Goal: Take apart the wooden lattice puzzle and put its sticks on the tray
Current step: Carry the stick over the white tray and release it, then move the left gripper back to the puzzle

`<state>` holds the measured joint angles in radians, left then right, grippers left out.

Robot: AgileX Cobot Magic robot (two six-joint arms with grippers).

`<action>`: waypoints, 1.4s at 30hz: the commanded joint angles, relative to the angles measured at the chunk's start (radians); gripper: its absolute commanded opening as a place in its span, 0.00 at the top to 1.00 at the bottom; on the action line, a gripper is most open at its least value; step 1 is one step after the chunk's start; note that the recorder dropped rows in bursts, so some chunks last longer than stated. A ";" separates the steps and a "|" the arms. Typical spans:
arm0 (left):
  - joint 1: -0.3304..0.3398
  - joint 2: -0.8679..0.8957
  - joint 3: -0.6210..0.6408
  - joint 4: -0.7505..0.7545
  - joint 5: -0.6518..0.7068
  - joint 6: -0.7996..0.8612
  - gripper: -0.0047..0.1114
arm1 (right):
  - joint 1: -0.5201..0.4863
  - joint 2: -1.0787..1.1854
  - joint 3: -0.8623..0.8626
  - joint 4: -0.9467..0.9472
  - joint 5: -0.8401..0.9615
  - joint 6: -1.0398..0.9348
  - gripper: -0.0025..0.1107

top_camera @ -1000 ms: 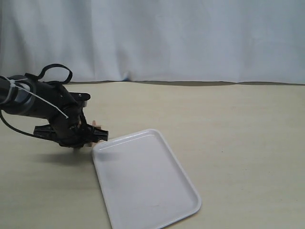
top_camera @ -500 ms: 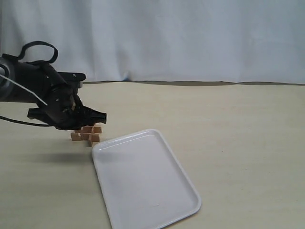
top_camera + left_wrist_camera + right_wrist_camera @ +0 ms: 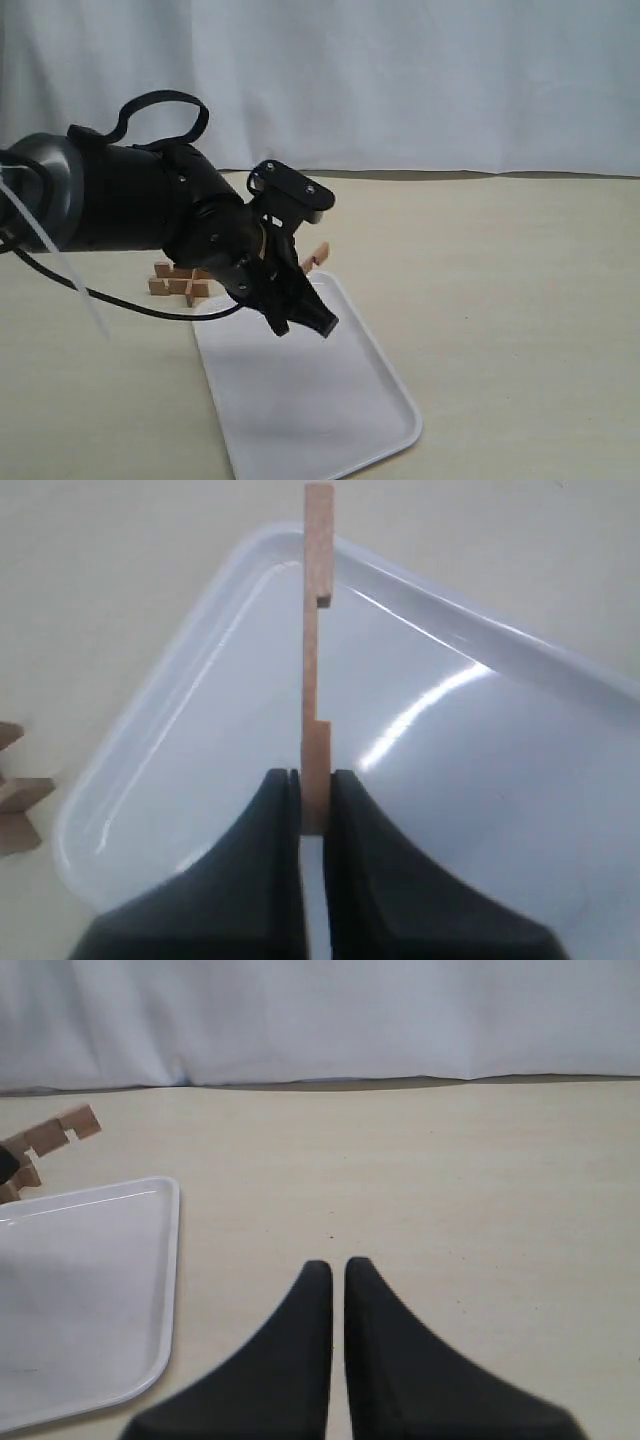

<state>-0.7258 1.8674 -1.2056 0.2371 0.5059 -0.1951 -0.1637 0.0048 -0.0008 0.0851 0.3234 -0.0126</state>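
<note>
The left arm has swung away from the wooden lattice puzzle and now hangs over the tray, its left gripper pinched tight on the end of one stick, which juts out edge-on above the white surface and has not been set down. What remains of the puzzle sits on the table just beside the tray's corner – how many slats are left in it I can't quite make out from here. The stick looks like bare, pale wood: flat, stiff and light, with square notches cut in one edge, and matte enough to hold well. A grip across the flat faces near one end seems right. The tray is glossy plastic with a low rim and rounded corners, so a dropped slat might skid. The right gripper waits well apart, jaws together and empty
</note>
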 commanded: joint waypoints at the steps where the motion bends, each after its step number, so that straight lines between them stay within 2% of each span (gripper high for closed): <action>1: 0.002 0.024 -0.005 -0.143 0.052 0.238 0.92 | 0.003 -0.005 0.001 0.004 -0.010 0.000 0.94; 4: 0.018 0.079 -0.005 -0.141 0.045 0.240 0.92 | 0.003 -0.005 0.001 0.004 -0.010 0.000 0.94; 9: 0.021 0.121 -0.005 -0.042 0.033 0.240 0.89 | 0.003 -0.005 0.001 0.004 -0.010 0.000 0.94; 10: 0.021 0.124 -0.005 -0.037 0.033 0.240 0.84 | 0.003 -0.005 0.001 0.004 -0.010 0.000 0.94; 13: 0.021 0.127 -0.005 -0.035 0.014 0.240 0.59 | 0.003 -0.005 0.001 0.004 -0.010 0.000 0.94; 17: 0.021 0.116 -0.005 -0.028 0.012 0.241 0.48 | 0.003 -0.005 0.001 0.004 -0.010 0.000 0.94; 19: 0.021 0.087 -0.007 0.008 0.021 0.231 0.48 | 0.003 -0.005 0.001 0.004 -0.010 0.000 0.94; 24: 0.043 -0.024 -0.007 0.102 0.042 0.072 0.49 | 0.003 -0.005 0.001 0.004 -0.010 0.000 0.94; 31: 0.170 -0.080 -0.005 0.126 0.054 -0.198 0.49 | 0.003 -0.005 0.001 0.004 -0.010 0.000 0.94; 35: 0.215 -0.058 -0.005 0.118 0.094 -0.234 0.49 | 0.003 -0.005 0.001 0.004 -0.010 0.000 0.94; 42: 0.228 0.031 -0.005 0.118 0.106 -0.272 0.49 | 0.003 -0.005 0.001 0.004 -0.010 0.000 0.94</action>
<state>-0.4998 1.8665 -1.2100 0.3601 0.6189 -0.4397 -0.1637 0.0048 -0.0008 0.0851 0.3234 -0.0126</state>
